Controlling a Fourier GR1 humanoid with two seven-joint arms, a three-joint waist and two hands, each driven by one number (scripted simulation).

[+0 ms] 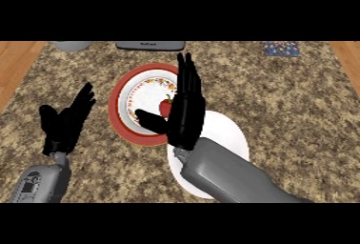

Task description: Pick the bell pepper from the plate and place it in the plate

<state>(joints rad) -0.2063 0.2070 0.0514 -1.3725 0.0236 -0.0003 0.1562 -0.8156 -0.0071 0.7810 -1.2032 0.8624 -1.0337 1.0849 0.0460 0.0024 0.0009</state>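
A red bell pepper (165,106) lies on a red-rimmed plate with a patterned white centre (124,90). My right hand (185,114) hovers over that plate with straight fingers pointing away from me and the thumb (150,120) spread to the left; the pepper shows in the gap between thumb and fingers, partly hidden. A plain white plate (228,133) sits just to the right and nearer, mostly covered by my right forearm. My left hand (65,125) rests open at the left, fingers up, apart from both plates.
The speckled stone counter has wooden strips at its left and right edges. At the far edge stand a grey bowl-like object (70,45), a dark flat appliance (150,45) and a patterned blue cloth (280,48).
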